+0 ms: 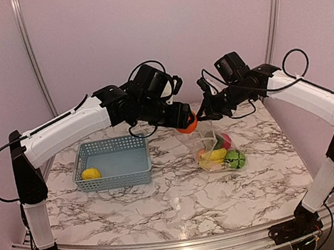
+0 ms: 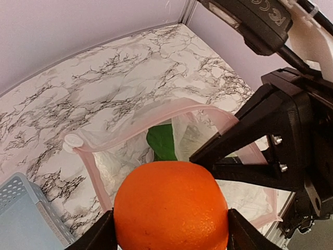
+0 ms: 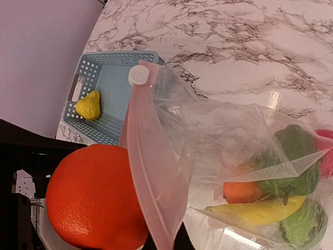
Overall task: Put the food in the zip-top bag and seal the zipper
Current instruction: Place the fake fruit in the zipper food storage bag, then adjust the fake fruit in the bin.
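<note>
My left gripper [image 1: 186, 122] is shut on the orange [image 2: 171, 208], holding it just above the open mouth of the zip-top bag [image 1: 210, 144]. My right gripper [image 1: 206, 117] is shut on the bag's pinkish zipper strip [image 3: 151, 182] and lifts the mouth open. The orange also shows in the right wrist view [image 3: 93, 198], beside the strip. Inside the bag lie the banana [image 3: 265, 211], green melon [image 1: 235, 159], mango [image 3: 244, 191], green pepper [image 3: 294, 156] and red apple [image 1: 224, 140]. The yellow pear sits in the basket. The white slider [image 2: 73, 142] is at the zipper's end.
The grey-blue perforated basket [image 1: 115, 182] stands on the marble table [image 1: 178, 204] left of the bag. Pink walls enclose the back and sides. The right arm's black frame [image 2: 270, 140] is close to the orange on its right.
</note>
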### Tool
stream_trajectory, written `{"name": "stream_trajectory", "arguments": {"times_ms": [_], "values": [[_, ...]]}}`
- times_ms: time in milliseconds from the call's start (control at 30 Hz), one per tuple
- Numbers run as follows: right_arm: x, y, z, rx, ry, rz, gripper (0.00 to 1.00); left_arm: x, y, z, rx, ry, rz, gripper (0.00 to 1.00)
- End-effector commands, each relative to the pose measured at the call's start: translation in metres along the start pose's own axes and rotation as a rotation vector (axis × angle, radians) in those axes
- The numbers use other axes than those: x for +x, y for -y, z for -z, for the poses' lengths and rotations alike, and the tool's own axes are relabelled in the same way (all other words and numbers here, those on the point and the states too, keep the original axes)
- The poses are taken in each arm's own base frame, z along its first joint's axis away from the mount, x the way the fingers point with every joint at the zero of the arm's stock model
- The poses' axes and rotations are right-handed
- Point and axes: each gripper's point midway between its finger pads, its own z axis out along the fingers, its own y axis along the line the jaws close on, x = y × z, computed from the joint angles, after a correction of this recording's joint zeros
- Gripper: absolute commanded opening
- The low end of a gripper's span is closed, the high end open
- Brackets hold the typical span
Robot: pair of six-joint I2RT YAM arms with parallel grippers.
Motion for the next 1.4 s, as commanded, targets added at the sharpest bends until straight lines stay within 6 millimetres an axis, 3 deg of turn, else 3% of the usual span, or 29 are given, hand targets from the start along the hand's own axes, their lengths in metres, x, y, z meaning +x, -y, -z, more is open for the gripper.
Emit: {"name": "stream_trajectory", "arguments": {"times_ms": [0,100,133,167,300,567,700,833,967,1133,1367], "values": [[-0.007,-0.017,0.02,-0.024,0.043,0.017,0.0,0.005,-0.02,-0.017,-0.109,-0.014,0.046,0.72],[-0.008,-0.017,0.021,-0.024,0.044,0.016,0.0,0.004,-0.03,-0.025,-0.161,-0.008,0.082,0.78],[-0.008,-0.017,0.021,-0.023,0.043,0.016,0.0,0.001,-0.031,-0.026,-0.162,-0.003,0.1,0.93],[-0.008,-0.018,0.021,-0.023,0.043,0.017,0.0,-0.002,-0.031,-0.027,-0.161,0.004,0.112,0.98],[-0.01,-0.017,0.023,-0.015,0.054,0.022,0.0,-0.025,-0.026,-0.012,-0.139,0.069,0.134,0.99],[-0.01,-0.016,0.019,-0.02,0.045,0.019,0.0,-0.066,0.011,0.054,0.066,0.227,0.023,0.99],[-0.013,-0.017,0.017,-0.027,0.047,0.023,0.0,-0.072,0.004,0.086,0.044,0.302,-0.013,0.99],[-0.013,-0.017,0.015,-0.024,0.047,0.029,0.0,-0.068,-0.025,0.102,-0.108,0.316,-0.032,0.99],[-0.011,-0.015,0.013,-0.025,0.045,0.027,0.0,-0.056,-0.074,0.122,-0.373,0.312,-0.003,0.99],[-0.01,-0.015,0.014,-0.027,0.047,0.027,0.0,-0.027,-0.1,0.131,-0.48,0.249,-0.077,0.99],[-0.007,-0.014,0.016,-0.021,0.041,0.03,0.0,0.051,-0.159,0.131,-0.571,0.046,0.021,0.98]]}}
